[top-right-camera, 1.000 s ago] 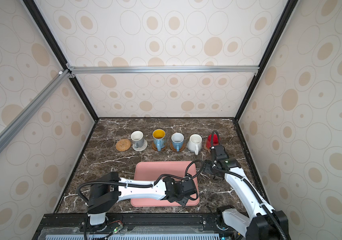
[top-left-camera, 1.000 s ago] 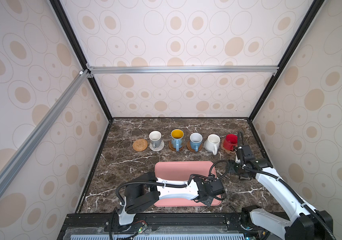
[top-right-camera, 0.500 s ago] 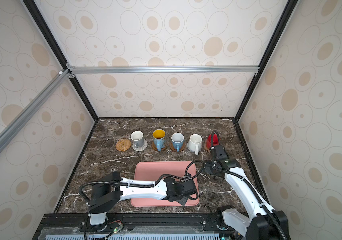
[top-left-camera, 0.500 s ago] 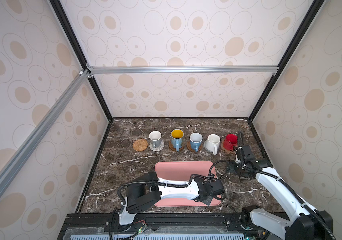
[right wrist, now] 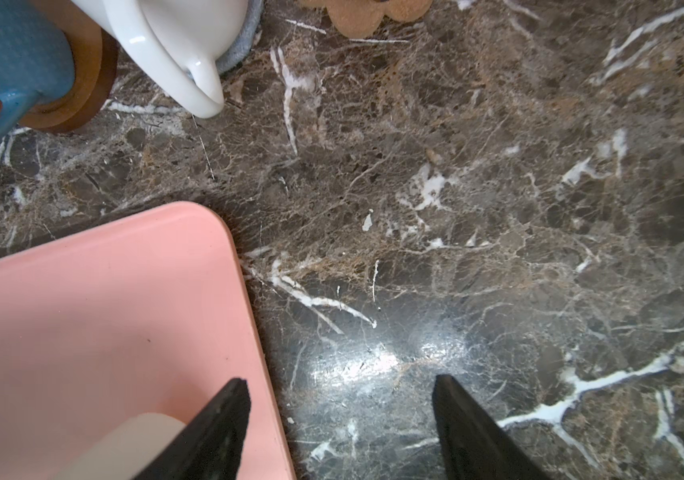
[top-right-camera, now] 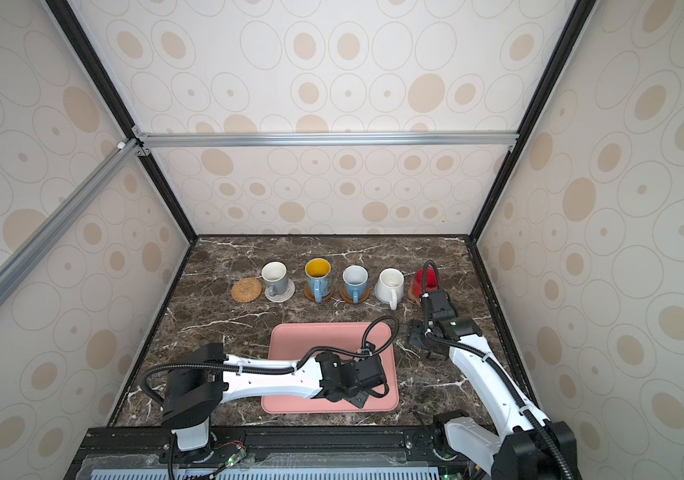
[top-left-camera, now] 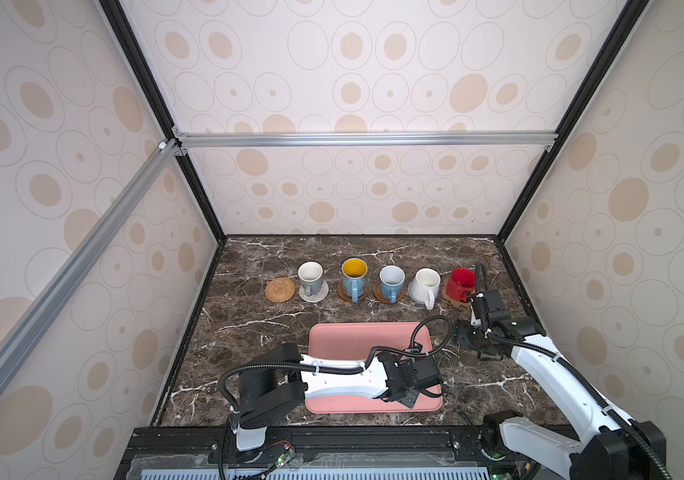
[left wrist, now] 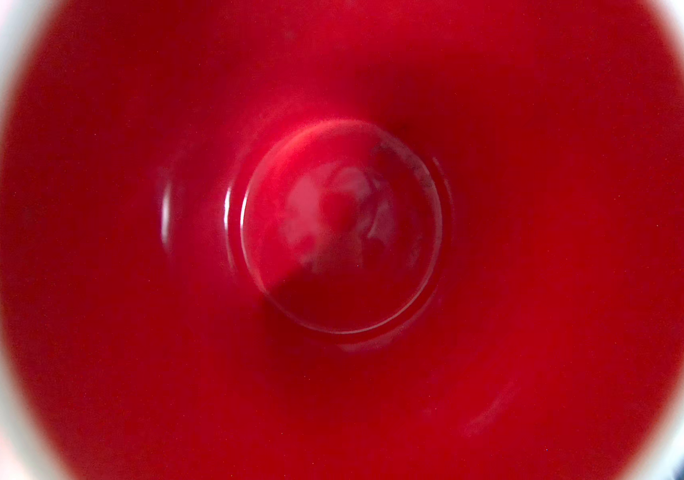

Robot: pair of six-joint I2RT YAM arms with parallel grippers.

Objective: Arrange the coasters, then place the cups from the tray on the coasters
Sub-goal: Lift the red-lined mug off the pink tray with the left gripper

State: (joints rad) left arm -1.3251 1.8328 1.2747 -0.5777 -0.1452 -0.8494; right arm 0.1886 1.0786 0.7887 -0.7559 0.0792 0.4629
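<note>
Tray point(top-left-camera: 344, 340) holds a red-lined mug point(left wrist: 340, 228) under closed left hand point(top-left-camera: 407, 397); right hand point(right wrist: 340, 386) wide.

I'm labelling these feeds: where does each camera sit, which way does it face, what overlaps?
Top views: high in front, looking down on the table; left arm, right arm visible.
Left wrist: down into the red-inside mug; no fingers show.
Right wrist: down at the tray corner; open right gripper shows.
Shared: right wrist and both top views show tray and white mug.

Glossy marble tabletop point(right wrist: 498, 208), matt pink tray point(right wrist: 82, 311), woven rattan coaster point(top-left-camera: 280, 289).
</note>
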